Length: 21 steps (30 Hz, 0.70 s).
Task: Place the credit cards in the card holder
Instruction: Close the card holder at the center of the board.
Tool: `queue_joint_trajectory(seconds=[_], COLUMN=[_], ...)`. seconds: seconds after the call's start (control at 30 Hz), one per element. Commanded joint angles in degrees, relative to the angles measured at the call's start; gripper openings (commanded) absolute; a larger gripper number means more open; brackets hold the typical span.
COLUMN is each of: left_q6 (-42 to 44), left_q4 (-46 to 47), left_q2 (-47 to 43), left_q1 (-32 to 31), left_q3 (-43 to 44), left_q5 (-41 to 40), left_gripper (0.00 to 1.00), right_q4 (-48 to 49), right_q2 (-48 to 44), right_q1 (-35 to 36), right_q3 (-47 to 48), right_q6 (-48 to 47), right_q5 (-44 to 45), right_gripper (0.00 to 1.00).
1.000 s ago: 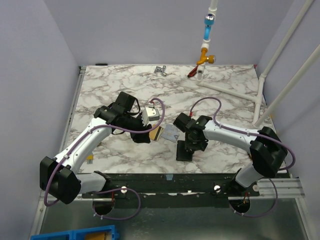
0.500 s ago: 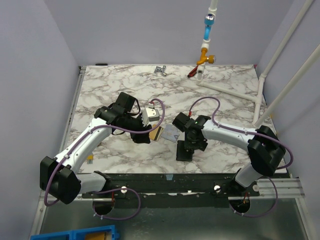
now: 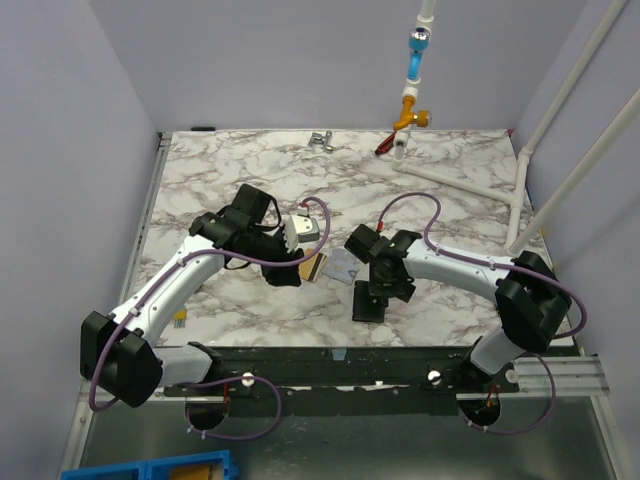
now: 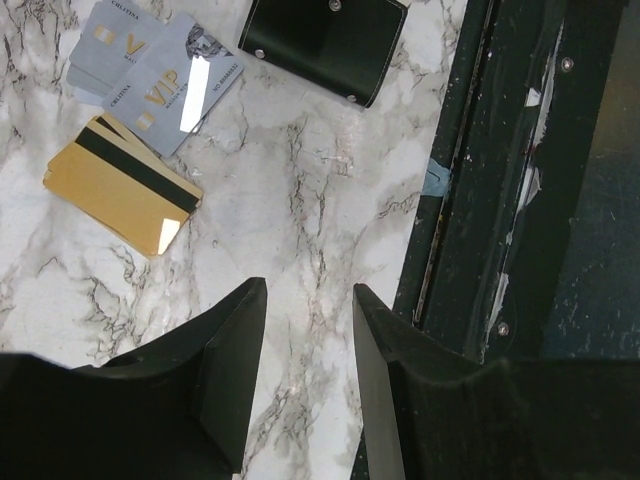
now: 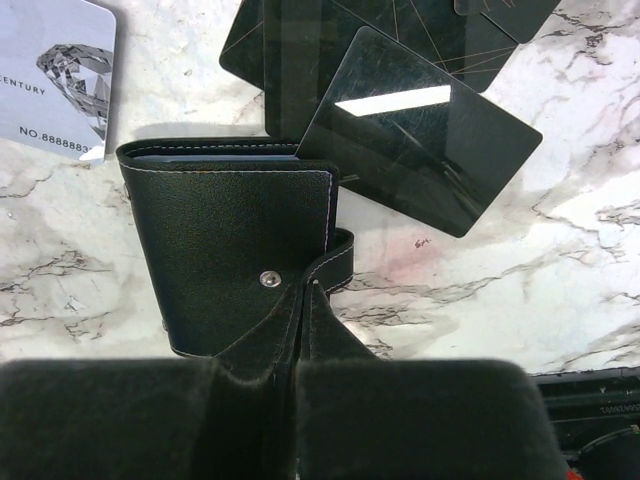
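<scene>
The gold-tan cards with a dark stripe and the pale grey-blue VIP cards lie fanned on the marble; they also show in the top view as gold and grey. The black card holder lies just right of them, and its edge shows in the left wrist view. My right gripper is shut on the holder's stitched clasp flap, low over it. My left gripper is open and empty over bare marble, just left of the gold cards.
Several glossy black cards lie fanned beyond the holder. A grey card's corner shows at its far left. The table's dark front rail runs close to my left gripper. White pipes and small metal fittings sit at the back.
The right arm has edged slightly left and its gripper has shut on the flap. The left arm and the cards have not moved.
</scene>
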Motion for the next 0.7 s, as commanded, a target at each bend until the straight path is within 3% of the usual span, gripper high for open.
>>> queue_joint_trajectory(seconds=[0.0, 0.27, 0.67], left_q6=[1.35, 1.45, 0.9], left_q4=[0.79, 4.0, 9.9], left_q2=[0.94, 1.31, 6.87], left_q1=[0.26, -1.39, -12.57], left_q3=[-0.85, -2.65, -2.29], left_q5=[1.16, 0.82, -4.39], left_gripper=[0.41, 0.41, 0.39], right_q4=[2.1, 3.84, 6.58], right_q2=[-0.27, 1.59, 3.0], right_q1=[0.34, 0.36, 0.32], right_q3=[0.38, 0.43, -2.62], right_q6=[0.32, -1.43, -1.78], right_q5=[-0.58, -3.16, -4.97], right_gripper=[0.01, 0.01, 0.01])
